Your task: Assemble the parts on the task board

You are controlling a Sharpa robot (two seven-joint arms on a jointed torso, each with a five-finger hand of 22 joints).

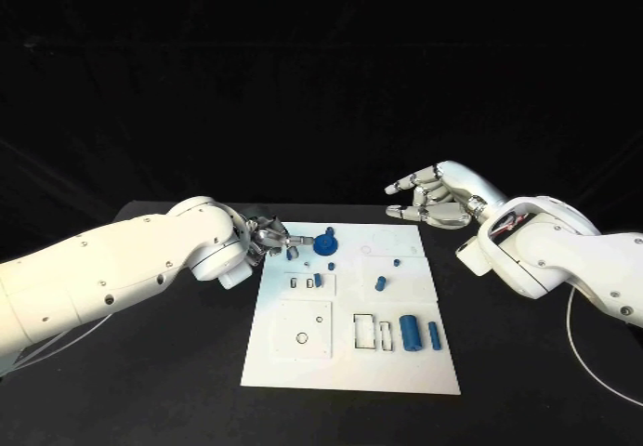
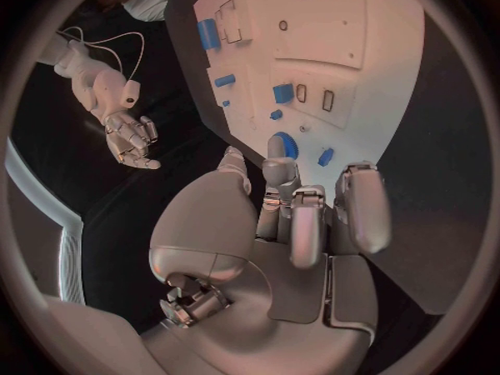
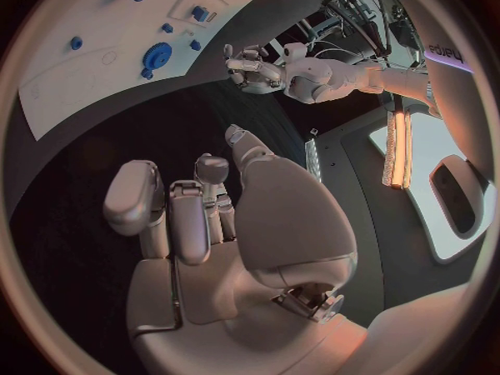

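Black table [image 1: 161, 372], perhaps matte.

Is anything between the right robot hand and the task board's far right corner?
Nothing. In the head view the right robot hand hovers past the task board, its fingers apart, and only bare black table lies between them.

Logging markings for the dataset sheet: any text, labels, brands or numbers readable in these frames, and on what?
No text can be read with confidence.
Dark lettering at the rim of the right wrist view, on a light panel: too blurred and cut off to read.
task board: only outlines and holes, no lettering visible.
Blue parts, e.g. the round gear-like part: no markings visible.
left hand and right hand: no legible marks.
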